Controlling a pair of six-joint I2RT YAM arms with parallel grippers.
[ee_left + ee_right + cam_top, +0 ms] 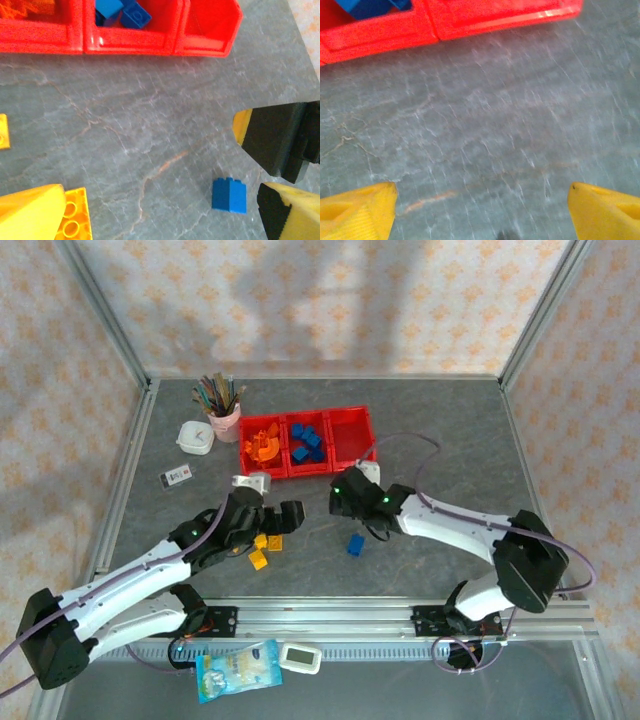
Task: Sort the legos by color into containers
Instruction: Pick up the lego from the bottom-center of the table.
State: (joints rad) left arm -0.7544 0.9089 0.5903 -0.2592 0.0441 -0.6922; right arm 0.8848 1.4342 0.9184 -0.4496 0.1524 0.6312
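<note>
Grey stone-patterned table (450,440) sits inside a framed enclosure with patterned walls. The containers (310,471), three joined red bins, stand in a row at the middle rear of the table. The left bin holds orange legos (262,445) and the middle bin holds blue legos (307,442). One loose blue brick (355,545) lies on the table in front of the bins, well apart from them. Several yellow bricks (258,560) lie loose to its left, close under the left arm.

The left gripper (160,200) hovers well above the table with its jaws wide apart and nothing between them. One yellow brick (75,220) lies just beside its left finger. The right gripper (482,205) is near the front of the bins, with its jaws spread wide over bare table and nothing held.

A pink cup of pencils (225,420) and a small white box (195,437) stand left of the bins.
</note>
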